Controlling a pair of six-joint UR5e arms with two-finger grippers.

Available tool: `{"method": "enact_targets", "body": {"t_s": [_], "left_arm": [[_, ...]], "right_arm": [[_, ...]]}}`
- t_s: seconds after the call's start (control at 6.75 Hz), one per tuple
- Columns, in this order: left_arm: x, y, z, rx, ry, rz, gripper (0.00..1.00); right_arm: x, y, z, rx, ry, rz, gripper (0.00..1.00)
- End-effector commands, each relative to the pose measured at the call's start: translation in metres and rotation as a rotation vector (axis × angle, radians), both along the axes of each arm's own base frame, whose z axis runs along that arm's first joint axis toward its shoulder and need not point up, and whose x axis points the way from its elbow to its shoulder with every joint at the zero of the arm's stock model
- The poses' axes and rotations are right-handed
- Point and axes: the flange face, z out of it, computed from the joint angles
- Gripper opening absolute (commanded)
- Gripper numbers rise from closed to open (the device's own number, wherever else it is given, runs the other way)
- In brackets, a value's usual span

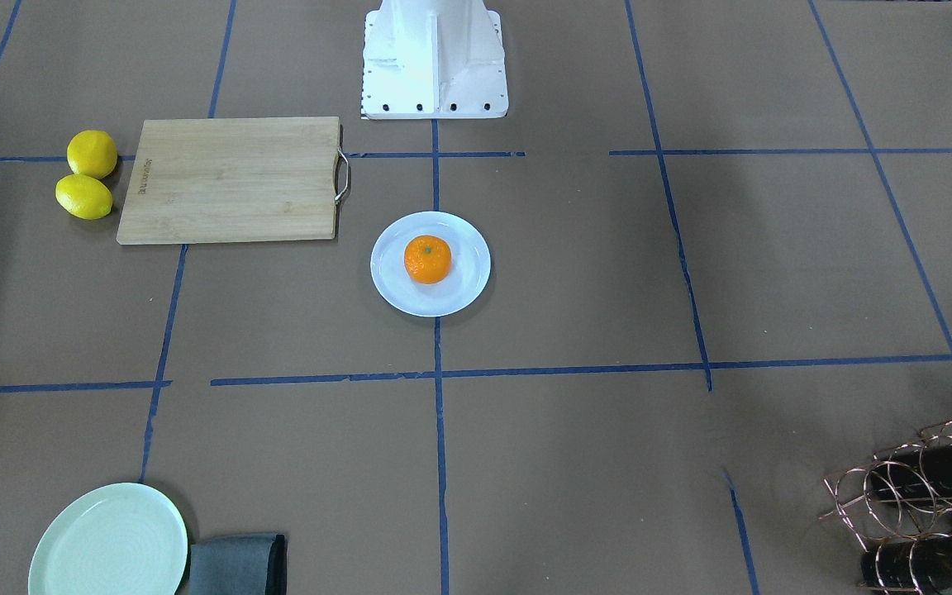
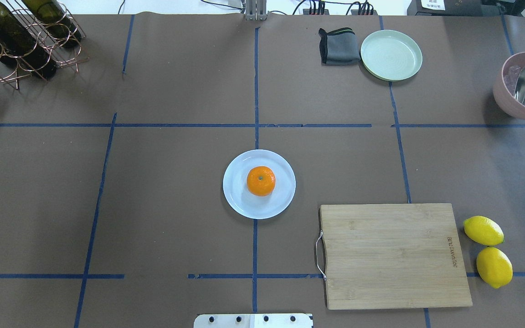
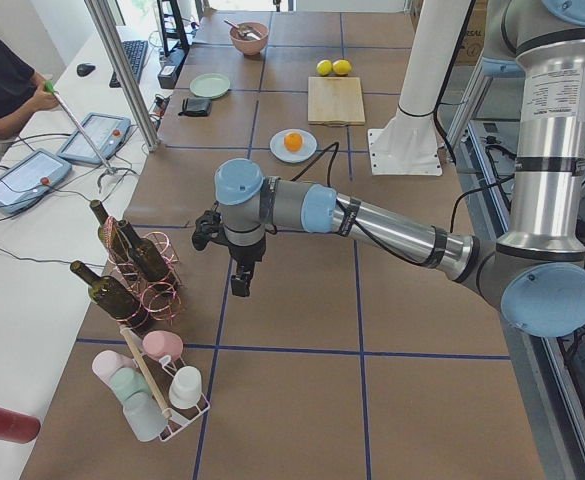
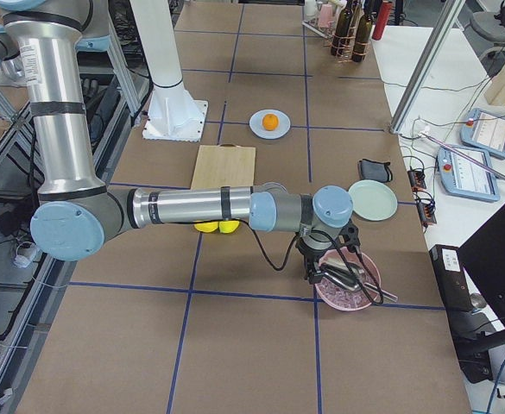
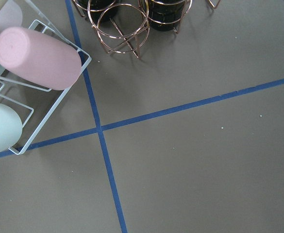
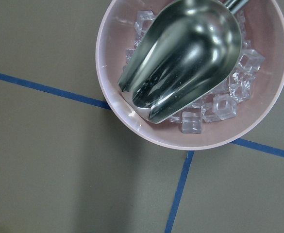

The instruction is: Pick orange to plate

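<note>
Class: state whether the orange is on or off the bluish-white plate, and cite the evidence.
On the plate. The orange rests near its middle, with bare rim showing all around it.

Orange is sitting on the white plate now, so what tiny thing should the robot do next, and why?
Probably nothing more with the fruit. The orange rests near the middle of the plate, and nothing touches it: the left tool hangs near one table end, the right tool above the ice bowl at the other. I would just lift both arms home.
</note>
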Motion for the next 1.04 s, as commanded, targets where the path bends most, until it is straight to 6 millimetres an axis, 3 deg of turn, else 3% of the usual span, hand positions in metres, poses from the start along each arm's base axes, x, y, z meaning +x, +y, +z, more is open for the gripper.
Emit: {"method": "enact_targets", "body": {"t_s": [0.0, 0.3, 0.44, 0.89], "left_arm": [[-0.025, 0.014, -0.002, 0.009, -0.008, 0.041, 1.0], [-0.027, 0.012, 0.014, -0.008, -0.007, 0.079, 1.0], [-0.026, 0.01, 0.035, -0.005, 0.006, 0.125, 1.0], [-0.027, 0.009, 0.036, -0.005, 0.009, 0.128, 1.0]], "right_arm": [[-0.001, -0.003, -0.002, 0.002, -0.002, -0.001, 1.0], [-0.001, -0.001, 0.0, -0.001, -0.002, 0.0, 1.0], [0.0, 0.002, 0.002, -0.004, -0.005, 0.002, 1.0], [0.0, 0.01, 0.01, -0.016, 0.0, 0.006, 1.0]]}}
